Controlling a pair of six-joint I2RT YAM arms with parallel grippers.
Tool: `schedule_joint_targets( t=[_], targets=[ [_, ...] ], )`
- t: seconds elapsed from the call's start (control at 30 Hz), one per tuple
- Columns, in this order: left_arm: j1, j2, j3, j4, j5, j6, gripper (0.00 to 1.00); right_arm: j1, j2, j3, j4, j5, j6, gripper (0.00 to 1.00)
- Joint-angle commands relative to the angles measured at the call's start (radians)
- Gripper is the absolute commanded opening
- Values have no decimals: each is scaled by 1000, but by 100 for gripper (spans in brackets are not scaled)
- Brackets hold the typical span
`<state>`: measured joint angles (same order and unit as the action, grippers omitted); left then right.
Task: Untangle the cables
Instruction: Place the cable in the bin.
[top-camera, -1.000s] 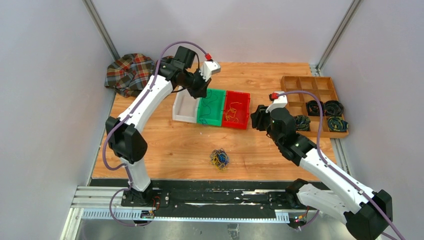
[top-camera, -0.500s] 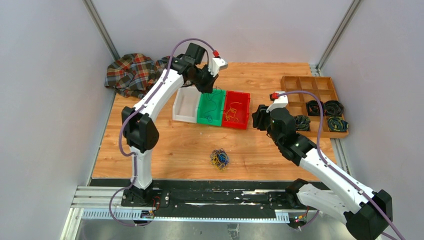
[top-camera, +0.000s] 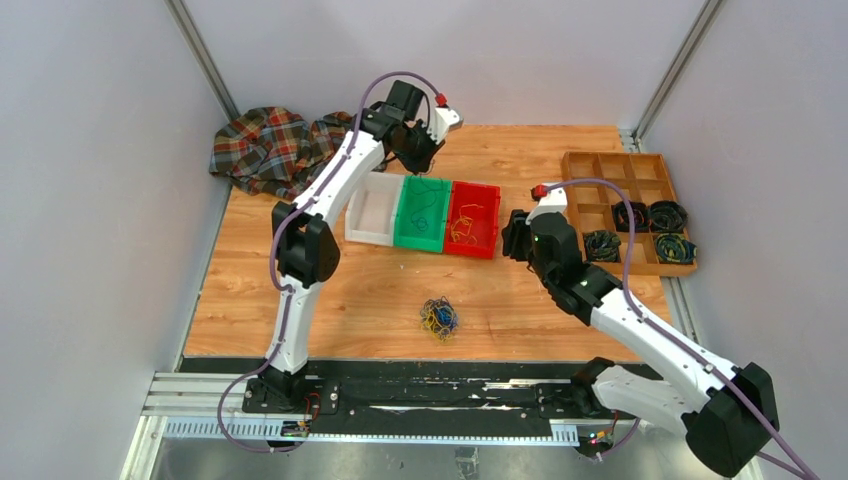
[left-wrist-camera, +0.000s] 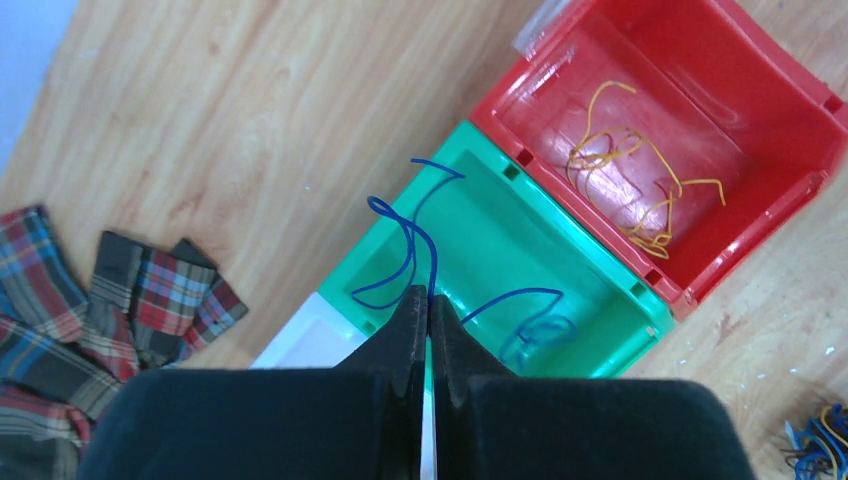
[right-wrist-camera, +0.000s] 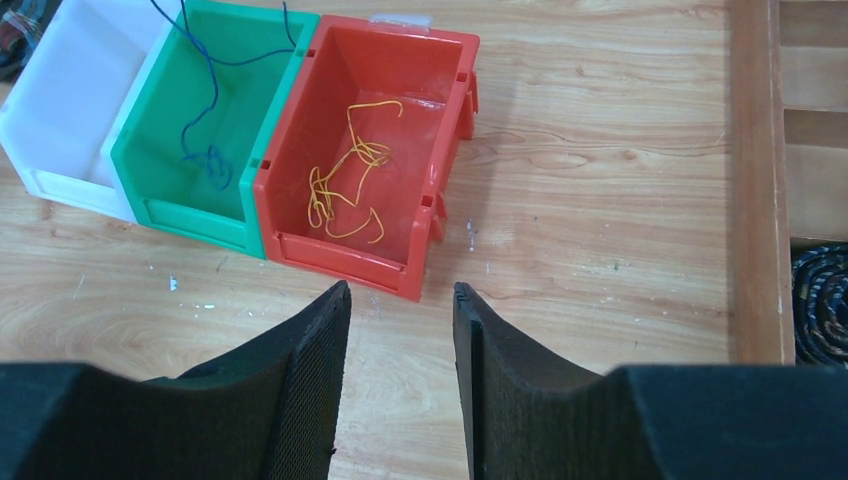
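The cables (top-camera: 438, 318) lie as a small multicoloured clump on the wooden table, near the front and between the two arms; the clump (left-wrist-camera: 815, 445) also shows at the corner of the left wrist view. My left gripper (top-camera: 424, 158) (left-wrist-camera: 428, 295) is raised over the back of the green bin (top-camera: 418, 245) and is shut on a thin blue wire (left-wrist-camera: 405, 250). That wire hangs in loops down into the bin (right-wrist-camera: 200, 100). My right gripper (top-camera: 515, 235) (right-wrist-camera: 400, 292) is open and empty over bare table, just right of the red bin (right-wrist-camera: 330, 250).
The red bin (top-camera: 472, 250) holds yellow wires (right-wrist-camera: 345, 175). A white bin (top-camera: 372, 215) stands left of the green one. A wooden compartment tray (top-camera: 640, 160) with dark coiled bundles (top-camera: 650, 215) is at the right edge. A plaid cloth (top-camera: 265, 145) lies at the back left.
The left arm has stretched back and to the right, lowering the blue wire over the green bin. The right arm has shifted only slightly.
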<state>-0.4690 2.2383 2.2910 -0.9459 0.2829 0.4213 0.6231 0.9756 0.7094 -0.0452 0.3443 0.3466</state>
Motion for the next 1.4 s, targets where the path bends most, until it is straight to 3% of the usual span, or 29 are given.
schedule_joint_targets(
  t=[0.0,0.1,0.27,0.7,0.73,0.93,1.07,1.37],
  targets=[
    [-8,16,68,24,-19,21,1,-11,32,21,39,8,-4,42],
    [-7,14,28,68,-41,22,1,-11,42,20,46,7,-4,42],
    [-8,-47,-200,228,-76,27,1,-11,37,10,48,8,-6,41],
    [-21,-169,-536,288,2,-7,1,-12,27,16,20,-16,-15,41],
    [-22,-171,-540,295,-4,-8,5,-12,24,12,23,-16,-13,41],
    [-20,-214,-429,201,6,-9,70,-12,6,5,22,-24,-6,43],
    [-20,-304,-434,116,87,1,99,-11,-9,0,11,-32,7,54],
    [-59,-574,-788,59,345,9,99,-5,-51,-43,-31,-108,47,61]
  ],
)
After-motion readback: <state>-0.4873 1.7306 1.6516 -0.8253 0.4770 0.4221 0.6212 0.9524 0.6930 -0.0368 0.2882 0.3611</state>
